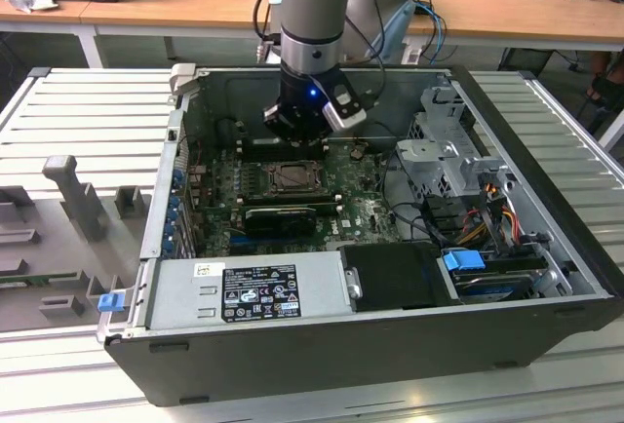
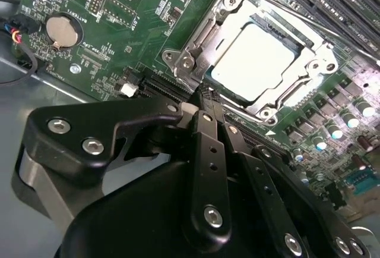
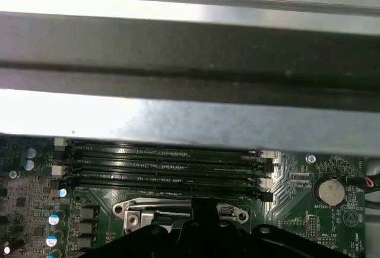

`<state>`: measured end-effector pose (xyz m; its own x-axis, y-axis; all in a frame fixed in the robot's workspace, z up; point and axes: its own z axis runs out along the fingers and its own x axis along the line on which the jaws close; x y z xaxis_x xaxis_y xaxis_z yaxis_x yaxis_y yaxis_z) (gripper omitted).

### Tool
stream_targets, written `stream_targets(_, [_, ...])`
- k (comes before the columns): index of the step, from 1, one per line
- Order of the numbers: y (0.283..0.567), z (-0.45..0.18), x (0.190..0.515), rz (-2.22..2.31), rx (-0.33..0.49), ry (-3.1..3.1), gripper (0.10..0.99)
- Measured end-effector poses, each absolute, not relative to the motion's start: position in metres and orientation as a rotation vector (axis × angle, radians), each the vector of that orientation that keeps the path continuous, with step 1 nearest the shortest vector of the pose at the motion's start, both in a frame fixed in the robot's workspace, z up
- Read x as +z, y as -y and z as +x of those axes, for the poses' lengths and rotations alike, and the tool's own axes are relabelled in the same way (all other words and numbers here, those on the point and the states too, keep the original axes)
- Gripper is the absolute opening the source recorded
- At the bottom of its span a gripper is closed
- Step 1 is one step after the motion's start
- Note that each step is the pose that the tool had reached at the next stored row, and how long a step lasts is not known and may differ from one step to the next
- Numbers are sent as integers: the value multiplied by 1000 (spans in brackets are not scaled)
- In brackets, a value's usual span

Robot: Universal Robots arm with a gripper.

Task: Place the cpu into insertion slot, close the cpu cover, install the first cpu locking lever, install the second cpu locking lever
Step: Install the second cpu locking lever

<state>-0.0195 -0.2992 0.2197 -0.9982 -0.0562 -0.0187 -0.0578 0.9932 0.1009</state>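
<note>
Cpu (image 2: 256, 62): flat, face up, under closed cover (image 2: 208, 29). Gripper (image 2: 208, 94): fingers together, empty. RAM slots (image 3: 160, 166) in first wrist view.

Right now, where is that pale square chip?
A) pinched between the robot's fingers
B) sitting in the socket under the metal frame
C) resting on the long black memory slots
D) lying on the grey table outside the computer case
B: in the second wrist view the cpu lies in the insertion slot, with the cpu cover framing it.
</note>
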Motion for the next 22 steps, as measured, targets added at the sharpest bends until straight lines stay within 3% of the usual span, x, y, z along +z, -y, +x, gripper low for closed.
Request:
stream_targets(7, [299,-19,247,-89,159,-3121,106])
stream_targets(22, [326,-20,248,-89,158,-3121,106])
